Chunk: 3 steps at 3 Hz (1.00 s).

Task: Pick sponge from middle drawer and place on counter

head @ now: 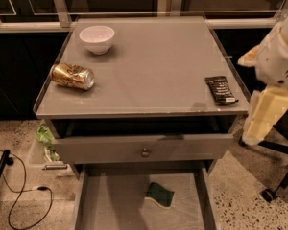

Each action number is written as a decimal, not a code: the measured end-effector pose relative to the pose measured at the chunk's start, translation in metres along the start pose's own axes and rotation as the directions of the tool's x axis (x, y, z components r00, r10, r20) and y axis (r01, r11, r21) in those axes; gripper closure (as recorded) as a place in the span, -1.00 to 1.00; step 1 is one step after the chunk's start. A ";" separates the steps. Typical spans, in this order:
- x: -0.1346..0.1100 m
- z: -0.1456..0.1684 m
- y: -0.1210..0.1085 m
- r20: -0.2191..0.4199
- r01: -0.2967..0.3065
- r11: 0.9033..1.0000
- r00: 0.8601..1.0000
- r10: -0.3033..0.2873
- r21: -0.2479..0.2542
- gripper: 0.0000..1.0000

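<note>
The worktop (153, 66) tops the unit. Below it the middle drawer (115, 200) stands open, its front cut off. The gripper (266, 114) hangs off the worktop's right edge; it is open. On the worktop are a bowl (97, 38), a tipped can (72, 76) and a wrapper (221, 89). The sponge (160, 194) lies in the drawer, right of centre.

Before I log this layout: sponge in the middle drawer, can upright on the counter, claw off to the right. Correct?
No. Camera view shows the can lying on its side on the counter; sponge in the middle drawer, claw off to the right.
</note>
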State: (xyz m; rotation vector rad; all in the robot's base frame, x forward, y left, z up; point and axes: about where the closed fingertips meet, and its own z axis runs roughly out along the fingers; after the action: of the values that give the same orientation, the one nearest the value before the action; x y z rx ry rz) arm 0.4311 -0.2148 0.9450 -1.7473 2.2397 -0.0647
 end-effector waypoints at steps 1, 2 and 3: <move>0.008 0.046 0.030 0.039 0.016 0.999 0.999 -0.015 -0.039 -1.00; 0.025 0.103 0.064 0.104 0.029 0.998 0.994 -0.023 -0.059 -1.00; 0.047 0.179 0.095 0.142 0.009 0.996 0.990 0.004 -0.093 -1.00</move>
State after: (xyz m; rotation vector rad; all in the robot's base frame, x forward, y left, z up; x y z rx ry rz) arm 0.3779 -0.2092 0.7442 -1.7435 2.1701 0.1619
